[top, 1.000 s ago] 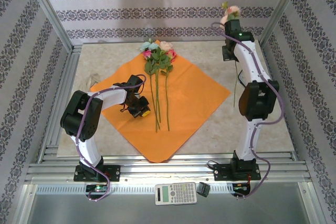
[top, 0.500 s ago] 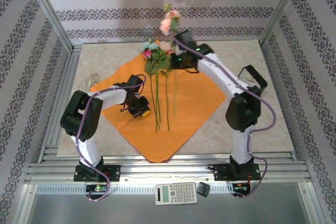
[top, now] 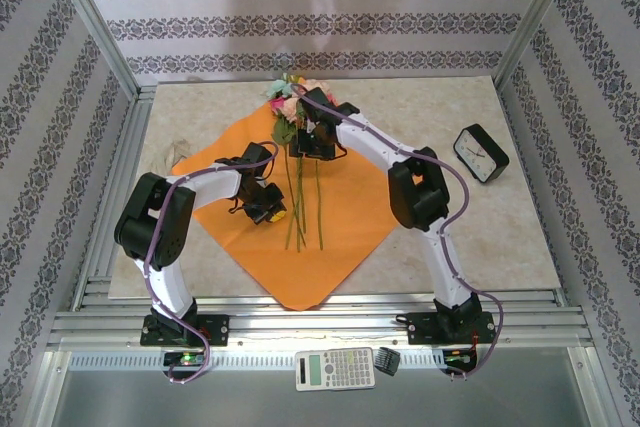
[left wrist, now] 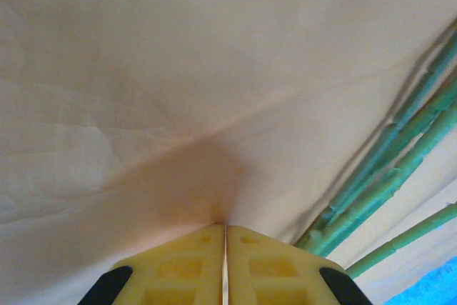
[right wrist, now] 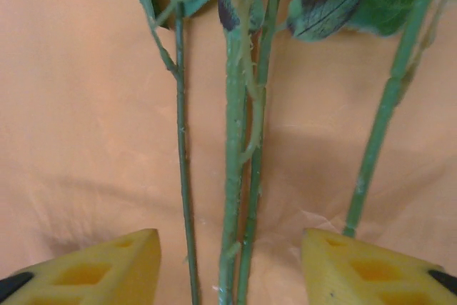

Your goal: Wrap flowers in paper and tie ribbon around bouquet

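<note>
Flowers (top: 287, 105) lie on the paper (top: 370, 197), heads at its far corner. The stems run straight toward you along the sheet's far-to-near diagonal. That long axis is the thing to note for the next move.

Right gripper (top: 308, 144): low over the stems, just on the near side of the leaves. In the right wrist view the right gripper (right wrist: 227, 258) is spread. One yellow finger (right wrist: 86, 266) sits left of the bundle and the other right of it. The stems (right wrist: 234, 141) run up between them, touching neither. One further stem stands a little off to the right, near the right finger. Nothing is pinched.

Left gripper (top: 266, 210): down on the left half of the paper, just beside the stems at about mid-length. In the left wrist view the left gripper (left wrist: 226, 248) has its fingers pressed together, tips against the sheet, and a crease runs away from them. You cannot tell whether a fold is nipped between the tips. The stems pass on its right.

Judgement: the flowers look placed and the wrap is not yet begun, as the sheet lies flat and open. Any fold must cross the stem axis. The left corner falls to your left arm, which is nearer. The right corner falls to the right arm, once you lift it clear of the stems.
</note>
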Robot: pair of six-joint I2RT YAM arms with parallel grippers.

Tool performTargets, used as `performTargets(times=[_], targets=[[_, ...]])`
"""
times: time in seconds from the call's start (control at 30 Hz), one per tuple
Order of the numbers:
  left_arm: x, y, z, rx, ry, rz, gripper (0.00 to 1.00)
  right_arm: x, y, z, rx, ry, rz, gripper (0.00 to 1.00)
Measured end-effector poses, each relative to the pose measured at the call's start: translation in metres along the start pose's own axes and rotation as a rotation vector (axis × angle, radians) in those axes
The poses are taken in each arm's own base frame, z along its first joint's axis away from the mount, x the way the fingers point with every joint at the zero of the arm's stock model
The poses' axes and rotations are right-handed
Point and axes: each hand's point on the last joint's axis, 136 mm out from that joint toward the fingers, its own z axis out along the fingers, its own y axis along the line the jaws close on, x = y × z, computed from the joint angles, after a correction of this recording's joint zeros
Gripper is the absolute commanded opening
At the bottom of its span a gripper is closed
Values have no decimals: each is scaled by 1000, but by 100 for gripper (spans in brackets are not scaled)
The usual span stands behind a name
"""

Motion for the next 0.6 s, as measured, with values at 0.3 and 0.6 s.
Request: performTargets(times=[0.3, 0.6], targets=[[-6, -22, -38, 85, -61, 20, 12, 21, -54, -90, -19, -88, 116, 39], [-65, -4, -44, 95, -89, -83, 10, 54, -134, -17, 97, 63, 331, 27]])
